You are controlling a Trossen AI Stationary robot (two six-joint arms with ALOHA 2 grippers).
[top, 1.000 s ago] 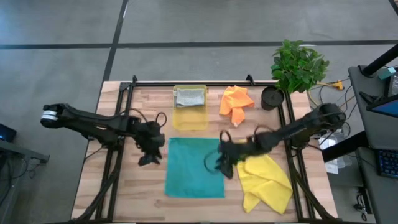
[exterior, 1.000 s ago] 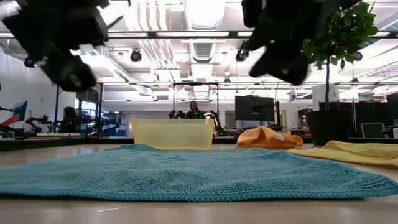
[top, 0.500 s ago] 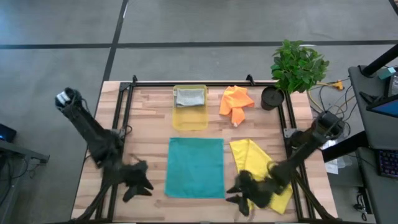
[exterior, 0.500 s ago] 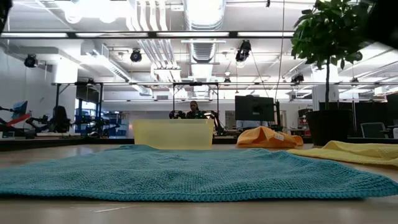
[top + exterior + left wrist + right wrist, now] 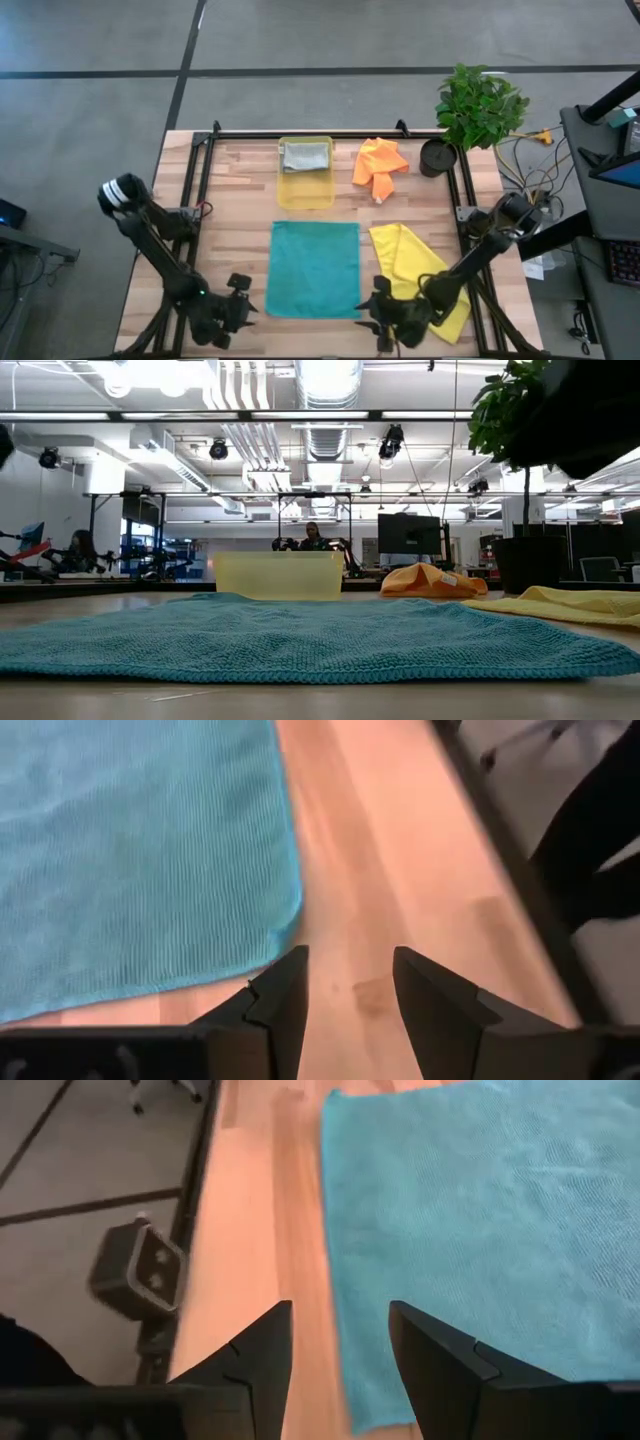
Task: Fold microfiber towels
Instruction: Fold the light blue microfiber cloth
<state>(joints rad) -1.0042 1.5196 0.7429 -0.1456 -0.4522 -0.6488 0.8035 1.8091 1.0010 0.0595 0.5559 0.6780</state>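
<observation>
Since a second ago both arms have swung from beside the teal towel's point(image 5: 314, 268) upper half down to its near corners, and the yellow towel point(image 5: 420, 270) lies as before, with its far part no longer hidden by the right arm. The left gripper point(image 5: 238, 303) hangs just off the teal towel's near left corner, its jaws apart with only bare wood between them; the left wrist view shows that rounded corner just ahead of the fingers point(image 5: 283, 995), untouched. The right gripper point(image 5: 378, 312) sits off the near right corner, fingers point(image 5: 262, 1346) likewise spread and empty, the towel's side edge running just ahead of them with a strip of bare table point(image 5: 240, 205) alongside.

The teal towel lies flat and square at the table's middle, all four edges straight. Left of it the wood is open out to the frame rail. Right of it a narrow gap separates it from the yellow towel, which is rumpled and partly under the right arm. Beyond the teal towel's far edge stands the yellow tray point(image 5: 305, 186) with the grey towel point(image 5: 305, 156) inside. The orange towel point(image 5: 379, 166) lies crumpled right of the tray, and a potted plant point(image 5: 478, 108) stands at the far right corner.
</observation>
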